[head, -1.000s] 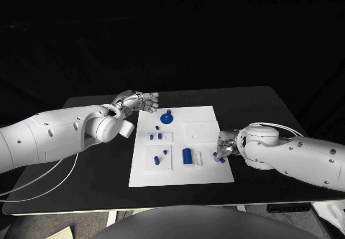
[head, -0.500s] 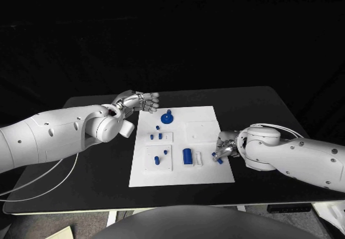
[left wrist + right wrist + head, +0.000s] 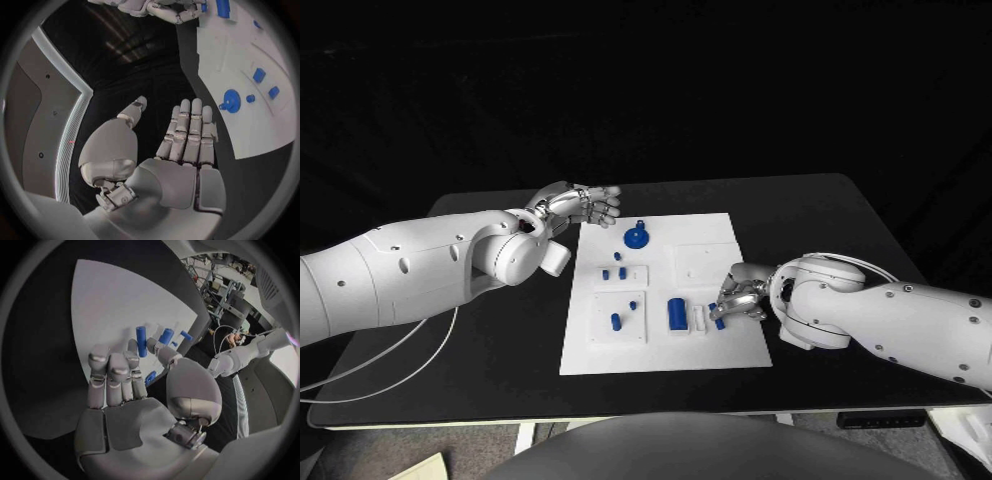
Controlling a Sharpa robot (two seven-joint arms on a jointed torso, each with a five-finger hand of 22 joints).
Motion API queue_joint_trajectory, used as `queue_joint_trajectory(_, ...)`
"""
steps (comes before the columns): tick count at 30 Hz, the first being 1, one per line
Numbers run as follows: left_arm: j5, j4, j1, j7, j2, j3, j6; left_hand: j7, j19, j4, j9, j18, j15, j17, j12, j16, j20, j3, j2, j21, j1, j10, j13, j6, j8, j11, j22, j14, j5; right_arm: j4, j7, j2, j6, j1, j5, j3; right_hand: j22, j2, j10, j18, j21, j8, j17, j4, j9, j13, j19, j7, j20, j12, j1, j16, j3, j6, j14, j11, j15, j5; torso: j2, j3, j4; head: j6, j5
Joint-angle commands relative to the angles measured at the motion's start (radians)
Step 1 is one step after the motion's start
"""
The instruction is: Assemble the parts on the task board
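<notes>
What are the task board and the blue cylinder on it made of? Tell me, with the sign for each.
Task board: looks like matte white plastic or coated sheet, flat and even with raised square plates; the exact material is unclear.
Blue cylinder: probably moulded or printed plastic, with uniform saturated blue colour and a dull sheen, not metallic.

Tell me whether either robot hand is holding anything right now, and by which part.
The right robot hand pinches a small blue plastic peg by its upper end over the white task board. The left robot hand holds nothing.
</notes>
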Motion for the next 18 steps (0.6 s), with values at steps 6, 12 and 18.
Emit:
queue_joint_trajectory(6, -0.01, 0.002, 0.001, 0.0, 0.0, 0.001, 0.014, 0.0, 0.005, -0.006, -0.002, 0.011, 0.001, 0.002, 0.001, -0.007, 0.003, 0.0, 0.009, -0.006, 0.001, -0.004, -0.002, -0.004, 0.005, 0.0, 0.002, 0.009, 0.0, 0.0, 0.039, 0.009, -0.04, 0.0, 0.094, 0.001, 0.006, 0.003, 0.005, 0.028, 0.006, 0.005, -0.002, -0.002, 0.001, -0.001, 0.003, 0.0, -0.005, 0.002, -0.009, -0.004, -0.013, 0.01, 0.0, -0.001, -0.01, 0.032, 0.0, 0.0002, 0.0, 0.0, 0.004)
queue_joint_trajectory(12, -0.011, 0.002, 0.001, 0.0, 0.002, 0.001, 0.018, 0.0, 0.005, -0.007, -0.002, 0.011, 0.001, 0.003, 0.001, -0.007, 0.003, 0.001, 0.01, -0.006, 0.002, -0.004, -0.002, -0.004, 0.005, 0.0, 0.002, 0.009, 0.0, -0.007, 0.032, 0.021, -0.001, 0.0, 0.109, 0.001, 0.006, 0.004, 0.004, 0.028, 0.005, 0.004, -0.003, -0.002, 0.001, -0.002, 0.003, 0.0, -0.005, 0.001, -0.013, -0.004, -0.02, 0.009, -0.001, -0.001, -0.01, 0.034, 0.0, -0.0004, -0.0005, 0.0, 0.004)
queue_joint_trajectory(18, -0.011, 0.002, 0.001, -0.001, 0.002, 0.001, 0.02, 0.0, 0.005, -0.008, -0.002, 0.011, 0.001, 0.003, 0.001, -0.008, 0.004, 0.001, 0.01, -0.007, 0.002, -0.005, -0.002, -0.003, 0.005, 0.0, 0.002, 0.01, 0.001, -0.018, 0.026, 0.033, 0.027, -0.001, 0.113, 0.001, 0.006, 0.007, 0.002, 0.028, 0.004, 0.003, -0.004, -0.003, 0.001, -0.002, 0.001, 0.001, -0.005, 0.0, -0.017, -0.005, -0.027, 0.007, -0.001, 0.0, -0.009, 0.027, 0.0, -0.0001, 0.0003, 0.0, 0.003)
